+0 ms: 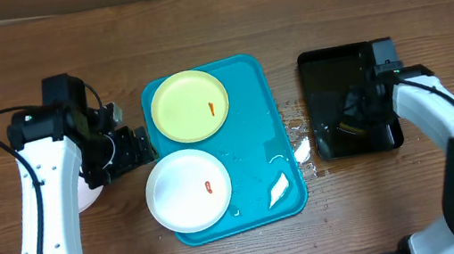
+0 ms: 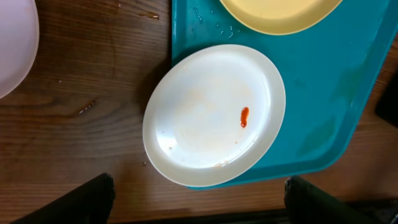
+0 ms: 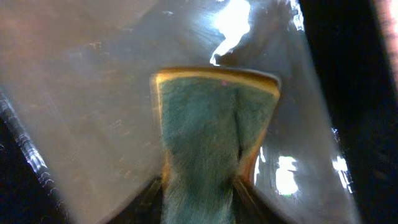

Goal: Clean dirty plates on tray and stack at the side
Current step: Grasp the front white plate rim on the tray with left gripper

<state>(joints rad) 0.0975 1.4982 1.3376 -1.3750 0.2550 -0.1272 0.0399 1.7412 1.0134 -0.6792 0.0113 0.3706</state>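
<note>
Overhead view shows the turquoise tray [image 1: 249,79] in the middle of the wooden counter [image 1: 35,47]. Two plates lie on it. The yellow plate [image 1: 190,105] is at the far end and has a small red smear [image 1: 211,108] near its right side. The white plate [image 1: 189,189] is at the near left corner, and its edge hangs a little over the tray rim. This plate also has a red smear [image 2: 244,116] right of its middle. A third plate [image 2: 12,43], pale in colour, lies on the counter left of the tray, partly under the left arm.

The left fingers [image 1: 138,147] hang just beside the left edge of the tray, above the counter. In the left wrist view they are spread wide at the two bottom corners and hold nothing.

The right fingers [image 1: 353,115] are down in the black tray [image 1: 326,67], well apart from the plates. The right wrist view is blurred, but the fingers are closed on a sponge [image 3: 214,124] with a green face and yellow edge. Water drops [image 1: 291,122] lie between the two trays.
</note>
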